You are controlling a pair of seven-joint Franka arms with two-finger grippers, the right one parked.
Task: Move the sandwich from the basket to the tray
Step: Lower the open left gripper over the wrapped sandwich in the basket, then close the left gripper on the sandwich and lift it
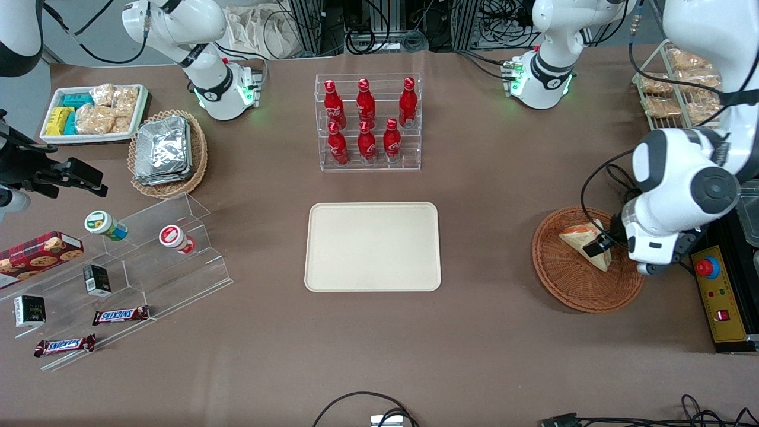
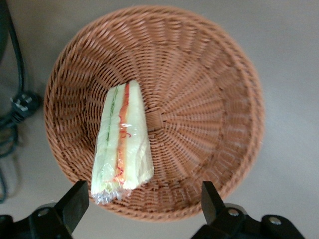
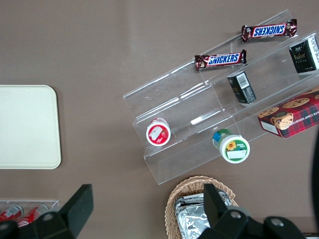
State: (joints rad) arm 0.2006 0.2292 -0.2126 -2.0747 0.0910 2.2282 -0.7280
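Brown tabletop (image 1: 504, 207), seen from the front: cream tray (image 1: 373, 247) mid-table with bare cloth all round, reddish basket (image 1: 584, 261) well apart toward the working arm's end, holding the sandwich (image 1: 584, 240). Gripper (image 1: 600, 244) well above the wedge.

Wrist camera, closer: fingers (image 2: 75, 204) spread wide, released, gripping nothing; wrapped sandwich (image 2: 123, 142) lying near the basket (image 2: 199, 114) rim, filling stripes upward.

Reddish-brown woven basket (image 2: 199, 99), white sandwich (image 2: 123, 144) striped red-orange and green
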